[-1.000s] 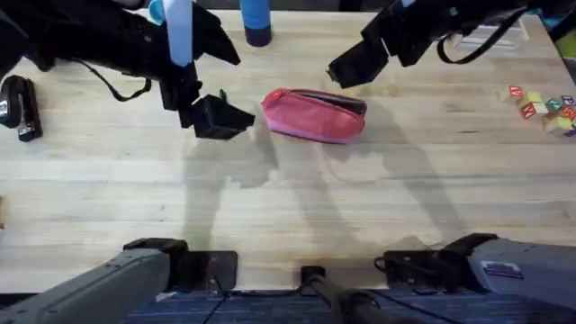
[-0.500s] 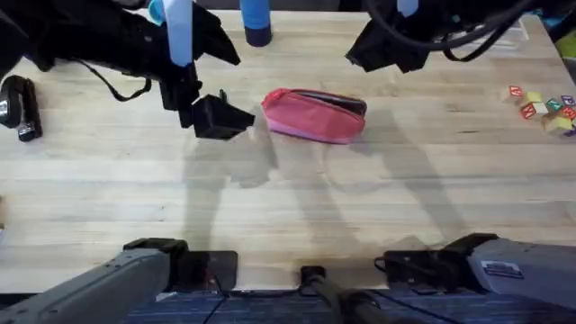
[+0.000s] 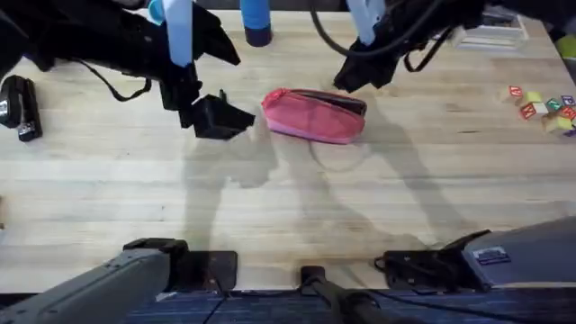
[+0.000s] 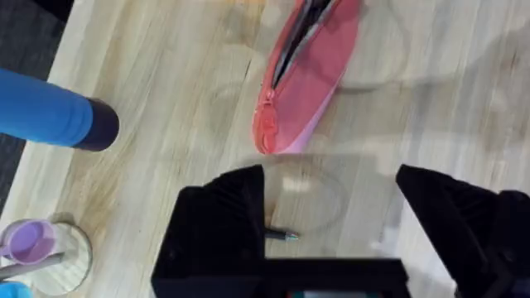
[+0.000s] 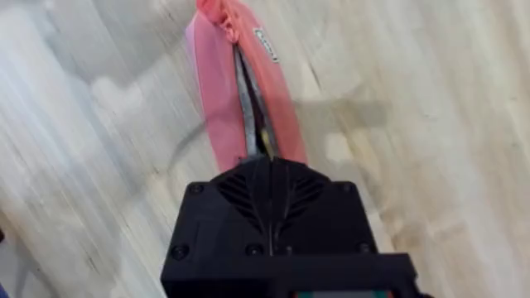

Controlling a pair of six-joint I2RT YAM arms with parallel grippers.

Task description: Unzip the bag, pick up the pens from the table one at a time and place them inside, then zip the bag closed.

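The coral-pink bag (image 3: 313,115) lies on the table (image 3: 288,198) just behind its middle, and its zipper gapes open along the top (image 5: 248,99). My right gripper (image 3: 348,79) hangs over the bag's right end. In the right wrist view its fingers are shut (image 5: 267,161) right at the end of the open zipper, and what they pinch is hidden. My left gripper (image 3: 225,115) hovers just left of the bag (image 4: 310,66), open wide (image 4: 331,190) and empty. A thin dark pen (image 4: 280,236) peeks out from under one left finger.
A black stapler (image 3: 20,106) lies at the table's left edge. A blue bottle (image 3: 256,20) stands at the back, and a purple cup (image 4: 33,244) is near it. Coloured blocks (image 3: 544,106) sit at the far right. The table's front half is bare wood.
The right gripper lifted away toward the back right, then came back down to the bag's right end. The left arm and the bag have stayed put.
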